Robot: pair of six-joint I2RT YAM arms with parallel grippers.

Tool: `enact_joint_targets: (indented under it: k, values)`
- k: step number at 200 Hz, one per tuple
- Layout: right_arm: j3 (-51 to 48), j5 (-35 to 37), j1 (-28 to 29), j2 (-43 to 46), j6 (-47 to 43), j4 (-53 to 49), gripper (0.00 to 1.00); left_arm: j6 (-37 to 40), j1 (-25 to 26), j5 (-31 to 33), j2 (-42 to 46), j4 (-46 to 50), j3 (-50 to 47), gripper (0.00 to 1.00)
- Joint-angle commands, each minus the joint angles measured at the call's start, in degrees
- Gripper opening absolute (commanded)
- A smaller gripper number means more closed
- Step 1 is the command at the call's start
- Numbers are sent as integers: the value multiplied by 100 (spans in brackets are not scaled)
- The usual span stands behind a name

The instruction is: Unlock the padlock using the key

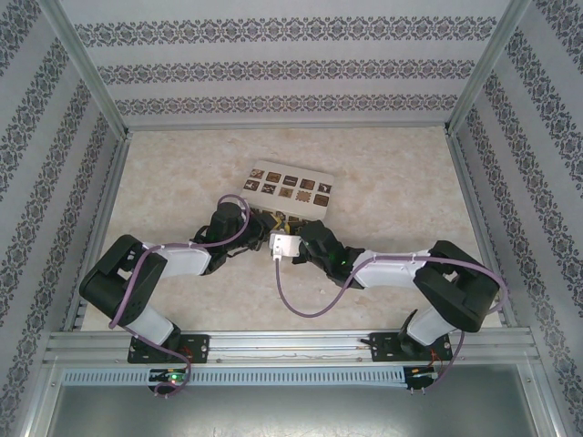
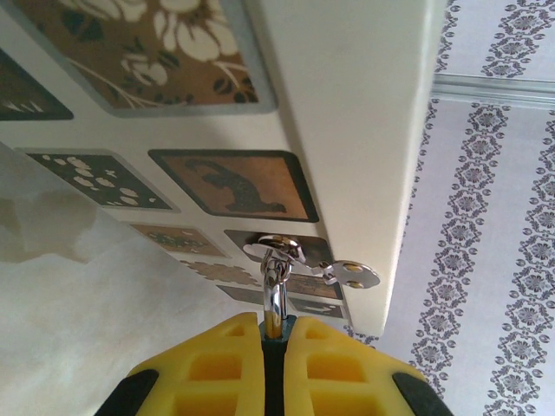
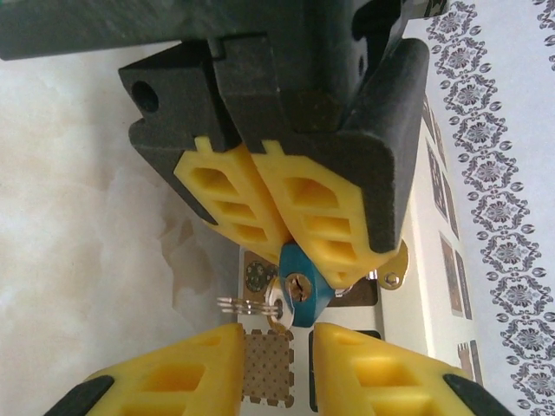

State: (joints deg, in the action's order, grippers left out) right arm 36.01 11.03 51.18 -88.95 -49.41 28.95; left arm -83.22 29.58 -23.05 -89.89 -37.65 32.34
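Above the pale worktop [image 1: 392, 182], two robot arms meet just in front of a white box [image 1: 291, 187] set with brown patterned squares. The left hand [image 2: 276, 334] has its yellow fingers pressed together on the padlock [image 3: 299, 295], pinching it by the thin silver shackle [image 2: 273, 299] and holding it where it hangs from the metal hasp on the box's side. In the right wrist view the teal body hangs out of those fingers with its brass keyhole [image 3: 297, 286] turned straight toward the right hand [image 3: 276, 347]. The lock's long axis therefore runs from one hand to the other.

The right hand sits just short of the lock, its fingers spread with nothing between them. What looks like the key [image 3: 243, 303] juts sideways from a small ring [image 3: 279, 322] beside the keyhole, its blade lying across the lock's axis rather than along it. It ends just beyond one right fingertip, with the other fingertip off to the far side of the lock. The right hand is the free one and the nearer to the key. It would likely have to pinch the blade and swing it in line with the keyhole, while the left hand holds the body steady.
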Motion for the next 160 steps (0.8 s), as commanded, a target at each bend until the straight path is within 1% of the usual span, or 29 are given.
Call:
enact_joint_targets:
  k: [1, 96, 160]
  values:
    - [195, -5, 72, -113, 124, 223, 25, -89, 91, -7, 118, -225, 128, 0]
    - [205, 152, 225, -298, 227, 557, 17, -203, 118, -43, -53, -434, 123, 0]
    - [161, 327, 253, -417, 300, 742, 9, -204, 127, -73, -82, -421, 165, 0]
